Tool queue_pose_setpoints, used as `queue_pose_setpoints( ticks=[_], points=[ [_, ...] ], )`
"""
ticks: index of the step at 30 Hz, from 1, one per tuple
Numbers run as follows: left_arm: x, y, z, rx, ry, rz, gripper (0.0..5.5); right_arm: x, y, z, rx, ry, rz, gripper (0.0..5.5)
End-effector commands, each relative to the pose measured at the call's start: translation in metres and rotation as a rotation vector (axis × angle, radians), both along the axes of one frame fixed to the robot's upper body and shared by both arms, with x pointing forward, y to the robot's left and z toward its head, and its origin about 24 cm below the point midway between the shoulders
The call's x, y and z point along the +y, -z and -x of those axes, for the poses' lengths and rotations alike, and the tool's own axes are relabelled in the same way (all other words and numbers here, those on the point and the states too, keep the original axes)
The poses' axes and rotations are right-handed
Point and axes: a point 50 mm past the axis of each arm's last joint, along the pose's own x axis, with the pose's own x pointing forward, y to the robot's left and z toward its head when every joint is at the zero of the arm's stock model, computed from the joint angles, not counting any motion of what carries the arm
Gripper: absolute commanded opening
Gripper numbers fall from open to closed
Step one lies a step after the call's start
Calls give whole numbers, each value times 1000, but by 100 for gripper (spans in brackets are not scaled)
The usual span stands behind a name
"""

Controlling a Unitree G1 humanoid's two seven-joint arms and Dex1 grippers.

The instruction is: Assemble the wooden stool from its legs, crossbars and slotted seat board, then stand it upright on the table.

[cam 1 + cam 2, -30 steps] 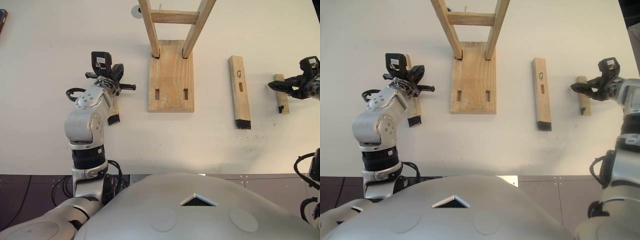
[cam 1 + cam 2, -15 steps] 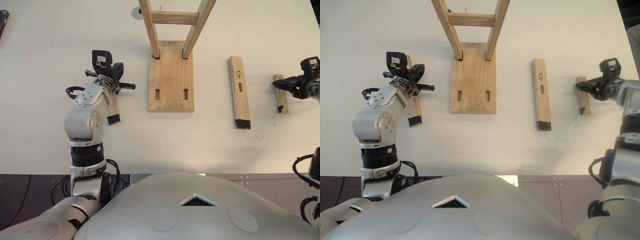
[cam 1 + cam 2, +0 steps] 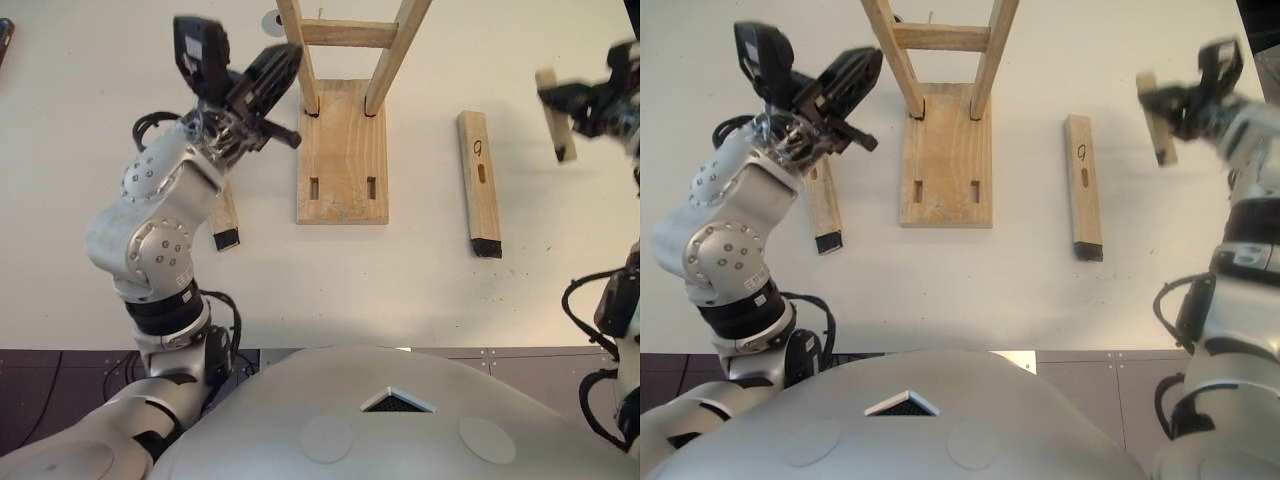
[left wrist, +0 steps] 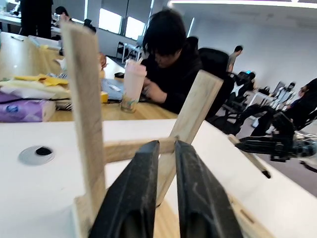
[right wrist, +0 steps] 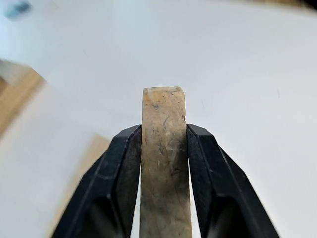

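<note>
Legs [image 3: 480, 180] four, crossbars [image 3: 348, 35] two, seat board [image 3: 342, 150] one.

Four legs are showing: one leg [image 3: 298, 55] and another leg [image 3: 395, 55] are standing in the single seat board [image 3: 342, 130] at twelve o'clock, a third leg [image 3: 479, 180] is lying at one o'clock, and a fourth leg [image 3: 226, 218] is lying at ten o'clock. Two crossbars are showing, one crossbar [image 3: 348, 35] sitting between the standing pair and a second crossbar [image 3: 555, 128] hanging in the right gripper [image 5: 164, 130] at two o'clock. Two slots, one slot [image 3: 314, 187] and another slot [image 3: 371, 187], are lying open in the board, and one grey disc [image 3: 272, 22] is sitting beyond it.
</note>
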Motion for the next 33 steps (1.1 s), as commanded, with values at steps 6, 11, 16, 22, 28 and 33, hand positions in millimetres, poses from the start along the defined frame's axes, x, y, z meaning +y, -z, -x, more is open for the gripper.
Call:
queue_pose_setpoints(
  ticks=[6, 11, 16, 22, 28, 33],
  points=[
    [-48, -79, -30, -217, 24, 46, 167, 78, -132, 37, -684, -385, 41, 128],
    [-46, -108, -38, -281, -24, 159, 230, 110, -146, 39, -909, -383, 115, 128],
    [-54, -120, -34, -269, 89, 349, 232, 142, -129, 34, -983, -400, 173, 128],
    [-62, -115, -32, -254, 163, 372, 232, 161, -118, 35, -966, -465, 78, 128],
    [-64, -106, -31, -226, 182, 356, 139, 167, -119, 40, -938, -517, -28, 128],
    [-62, -103, -29, -215, 169, 351, 69, 166, -118, 39, -918, -518, -41, 128]
  ],
)
